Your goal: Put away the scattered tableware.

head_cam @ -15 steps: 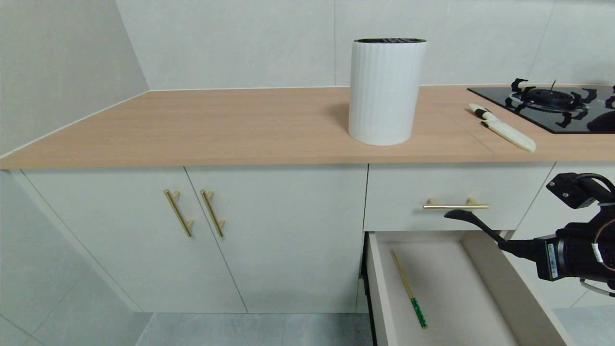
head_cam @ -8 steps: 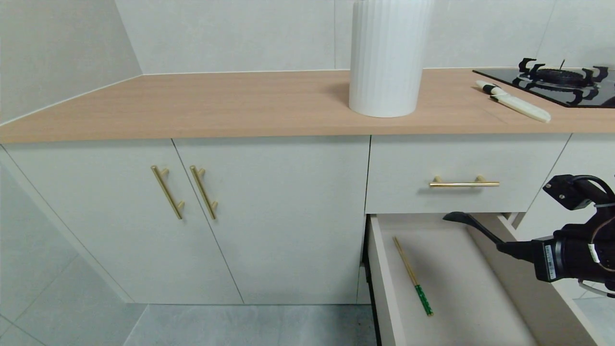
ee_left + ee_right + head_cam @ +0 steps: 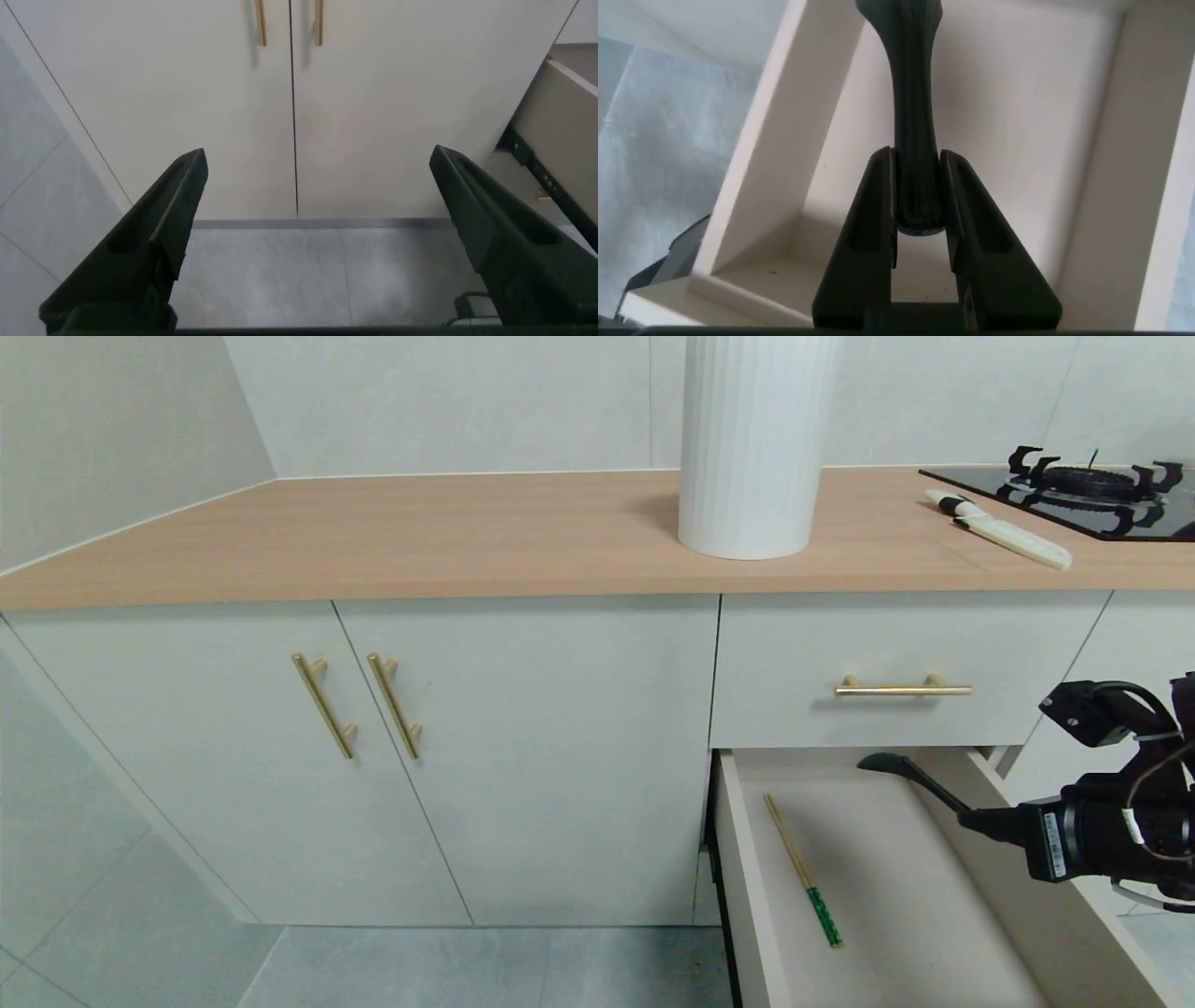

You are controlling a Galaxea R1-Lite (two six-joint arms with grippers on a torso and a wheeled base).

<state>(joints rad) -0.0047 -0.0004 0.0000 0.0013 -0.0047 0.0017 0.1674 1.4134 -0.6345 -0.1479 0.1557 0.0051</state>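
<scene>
Item in hand: black spoon (image 3: 907,775) (image 3: 913,84). The right pincer (image 3: 976,819) (image 3: 918,187) is clamping its handle and holding it above the open drawer (image 3: 739,859), with the bowl end pointing toward the drawer's back edge. Chopsticks (image 3: 803,882) are lying inside, near the left wall. A white knife (image 3: 1004,530) is lying at the right end of the surface (image 3: 420,541), and a white ribbed holder (image 3: 752,448) is standing near its front edge. The left pincer (image 3: 318,163) is hanging spread wide and carrying nothing, facing the cabinet doors (image 3: 374,112). Judged step: the spoon is being stowed. The next move is likely calling for lowering it onto the drawer's bare floor, clear of the chopsticks, then letting go.
</scene>
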